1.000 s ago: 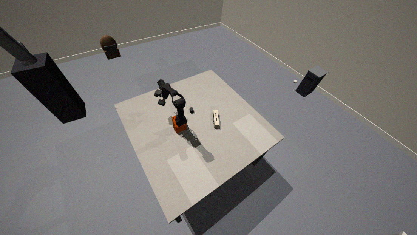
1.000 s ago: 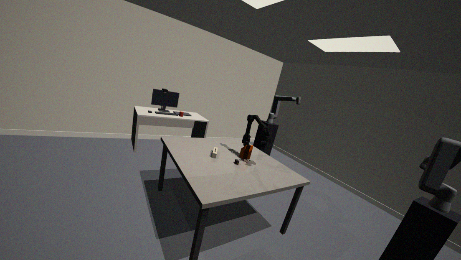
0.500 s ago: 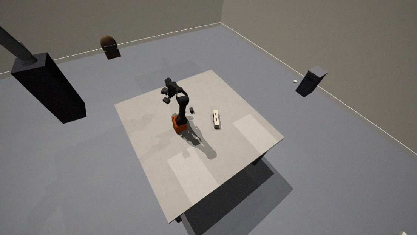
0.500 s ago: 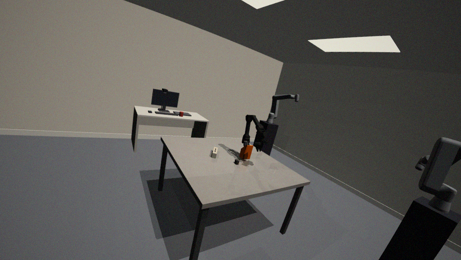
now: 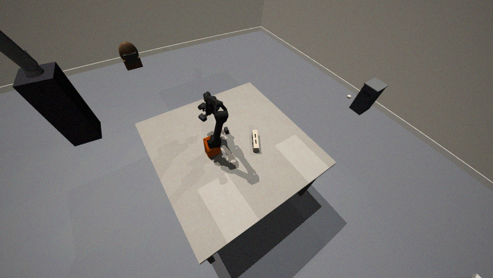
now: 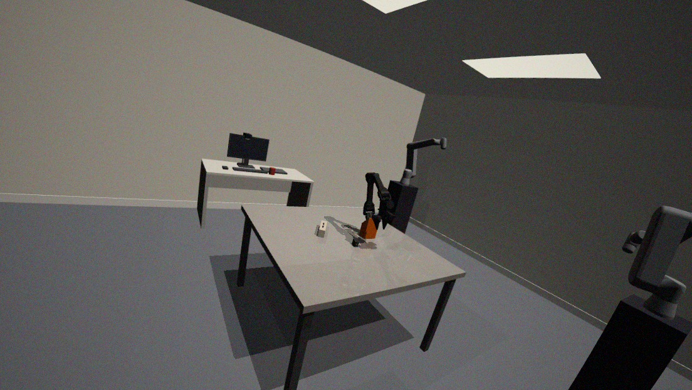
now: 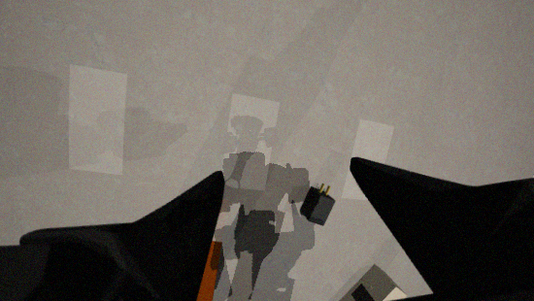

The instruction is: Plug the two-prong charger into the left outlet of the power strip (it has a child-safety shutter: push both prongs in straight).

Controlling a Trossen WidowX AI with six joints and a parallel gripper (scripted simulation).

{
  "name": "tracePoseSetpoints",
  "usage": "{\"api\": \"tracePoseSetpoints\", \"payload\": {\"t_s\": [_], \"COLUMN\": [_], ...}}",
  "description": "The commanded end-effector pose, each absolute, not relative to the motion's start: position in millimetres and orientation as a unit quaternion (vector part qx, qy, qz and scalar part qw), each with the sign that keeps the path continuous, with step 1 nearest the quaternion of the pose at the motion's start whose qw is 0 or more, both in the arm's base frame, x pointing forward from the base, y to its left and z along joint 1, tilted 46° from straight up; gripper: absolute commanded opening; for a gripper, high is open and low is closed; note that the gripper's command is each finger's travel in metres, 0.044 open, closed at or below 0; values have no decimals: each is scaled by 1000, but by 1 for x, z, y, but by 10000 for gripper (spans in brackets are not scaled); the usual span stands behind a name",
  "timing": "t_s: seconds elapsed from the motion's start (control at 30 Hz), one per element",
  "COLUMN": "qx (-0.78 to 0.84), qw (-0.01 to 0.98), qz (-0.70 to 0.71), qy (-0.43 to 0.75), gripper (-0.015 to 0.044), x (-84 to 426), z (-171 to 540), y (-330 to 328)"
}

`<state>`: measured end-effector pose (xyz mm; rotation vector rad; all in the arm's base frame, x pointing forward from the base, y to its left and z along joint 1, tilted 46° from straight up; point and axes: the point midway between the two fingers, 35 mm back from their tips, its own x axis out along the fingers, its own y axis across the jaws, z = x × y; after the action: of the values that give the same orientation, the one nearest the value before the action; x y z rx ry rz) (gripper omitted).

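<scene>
The charger [image 5: 226, 130] [image 6: 355, 241] [image 7: 318, 206] is a small dark block lying on the table. In the wrist view its two gold prongs [image 7: 324, 189] point up and slightly right in the picture. The power strip [image 5: 255, 145] [image 6: 321, 232] [image 7: 376, 279] is cream-white with dark outlet slots on top, and only its near end shows at the bottom of the wrist view. My gripper [image 5: 201, 112] [image 7: 287, 170] is open and empty, high above the table. In the wrist view the charger appears between the fingers, below their tips and nearer the right finger.
The table [image 5: 276, 103] [image 6: 338, 285] bears my orange arm base [image 5: 211, 148] [image 6: 368, 230] [image 7: 209, 277], close beside the charger. The strip is on the charger's far side from the base. A desk [image 6: 251, 181] and pedestals [image 5: 62, 110] [image 6: 404, 203] stand off the table.
</scene>
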<state>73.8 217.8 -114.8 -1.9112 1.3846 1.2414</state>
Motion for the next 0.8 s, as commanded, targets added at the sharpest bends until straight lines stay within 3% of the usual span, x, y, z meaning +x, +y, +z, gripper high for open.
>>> {"api": "tracePoseSetpoints", "payload": {"t_s": [0.0, 0.77], "qx": [-693, -674], "qw": [248, 294], "qz": [425, 283], "qy": [527, 616], "gripper": [440, 440], "x": [90, 166], "z": [-118, -126], "y": [209, 152]}}
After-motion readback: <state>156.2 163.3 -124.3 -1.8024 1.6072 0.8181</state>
